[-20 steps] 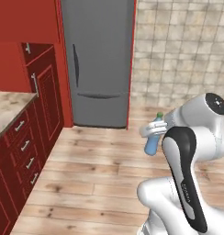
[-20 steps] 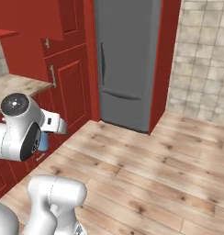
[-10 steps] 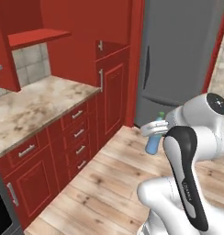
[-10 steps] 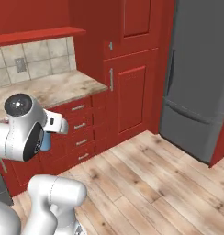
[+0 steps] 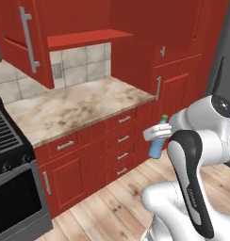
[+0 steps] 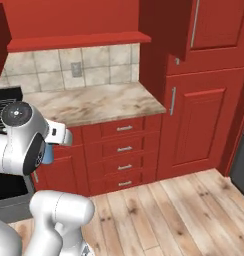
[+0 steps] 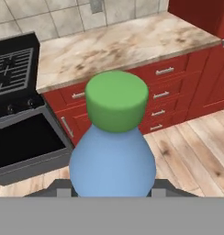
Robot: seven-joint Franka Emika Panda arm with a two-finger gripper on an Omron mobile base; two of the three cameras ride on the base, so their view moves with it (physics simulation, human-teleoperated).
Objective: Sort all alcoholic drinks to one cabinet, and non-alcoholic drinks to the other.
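The jaws are closed on the blue plastic bottle (image 7: 112, 167), gripping it high on its body, its green cap (image 7: 116, 100) facing the hand camera; the bottle (image 5: 157, 141) is held upright in the air in front of the arm, above the wooden floor (image 5: 112, 207); beyond it stand the red drawers (image 5: 121, 140), the marble counter (image 5: 74, 108), the stove (image 7: 15, 73) beside it.

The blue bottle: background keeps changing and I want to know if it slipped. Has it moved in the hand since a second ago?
No. The blue bottle sits at the same spot beside the arm's white body, shut in the hand; the base turned.
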